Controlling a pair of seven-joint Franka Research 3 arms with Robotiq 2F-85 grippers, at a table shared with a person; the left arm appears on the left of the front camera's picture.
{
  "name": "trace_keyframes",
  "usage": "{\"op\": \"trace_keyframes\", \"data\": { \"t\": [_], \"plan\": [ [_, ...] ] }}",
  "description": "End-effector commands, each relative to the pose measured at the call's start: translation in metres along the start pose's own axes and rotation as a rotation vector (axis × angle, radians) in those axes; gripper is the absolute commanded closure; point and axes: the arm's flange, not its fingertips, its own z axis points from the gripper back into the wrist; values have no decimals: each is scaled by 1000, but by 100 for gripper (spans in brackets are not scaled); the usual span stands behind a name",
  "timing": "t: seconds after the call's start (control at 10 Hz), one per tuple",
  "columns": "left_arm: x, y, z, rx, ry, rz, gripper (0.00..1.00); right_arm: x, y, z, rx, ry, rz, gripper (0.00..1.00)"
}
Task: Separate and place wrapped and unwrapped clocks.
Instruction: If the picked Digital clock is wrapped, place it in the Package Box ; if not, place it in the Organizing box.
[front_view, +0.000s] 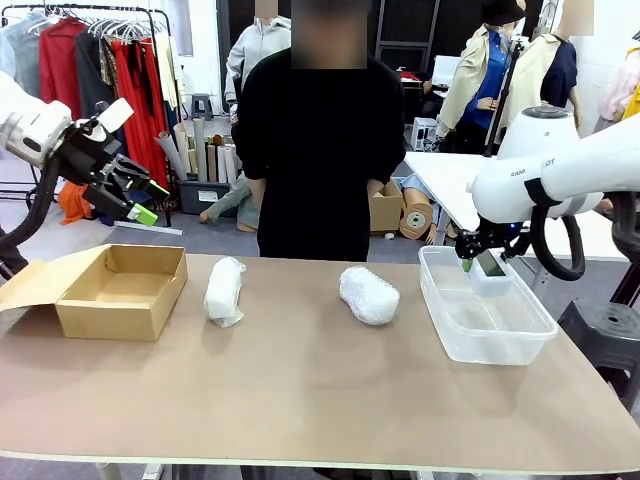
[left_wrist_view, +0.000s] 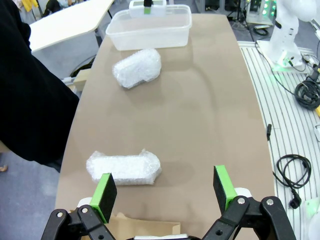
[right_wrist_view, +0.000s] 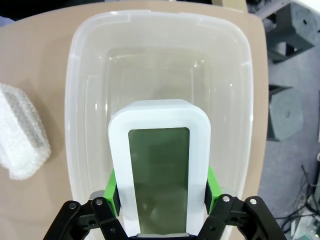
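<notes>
right gripper (right_wrist_view: 160, 192) clamped on the bare white rounded-rectangular digital clock (right_wrist_view: 159, 150), grey screen up, over the clear plastic tub (right_wrist_view: 75, 100).
left gripper (left_wrist_view: 164, 192) jaws wide apart, nothing between them, raised near the brown cardboard box (front_view: 120, 290). two white bubble-wrapped oblong lumps (front_view: 224, 291) (front_view: 368, 294) lie apart on the tan table (front_view: 300, 400), between box and tub.

Wrapping hides whatever is inside the left lump (front_view: 224, 291) and the right lump (front_view: 368, 295); the right wrist view cuts the right one off at its left edge. The bare clock (right_wrist_view: 159, 165) has its lower end covered by the right end effector (right_wrist_view: 161, 194) and the bottom edge, and what its screen reads cannot be told. The cardboard box (left_wrist_view: 150, 226) is a sliver at the left wrist view's bottom edge.
</notes>
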Motion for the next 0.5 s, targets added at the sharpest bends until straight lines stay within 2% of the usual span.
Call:
{"op": "trace_keyframes", "data": {
  "t": [0.0, 0.1, 0.4],
  "plan": [
    [1, 0, 1, 1, -1, -3, 0, 5, 3, 8, -34, -6, -36, 100],
    [1, 0, 1, 1, -1, -3, 0, 0, 0, 0, 0, 0, 0, 100],
    [1, 0, 1, 1, -1, -3, 0, 0, 0, 0, 0, 0, 0, 100]
  ]
}}
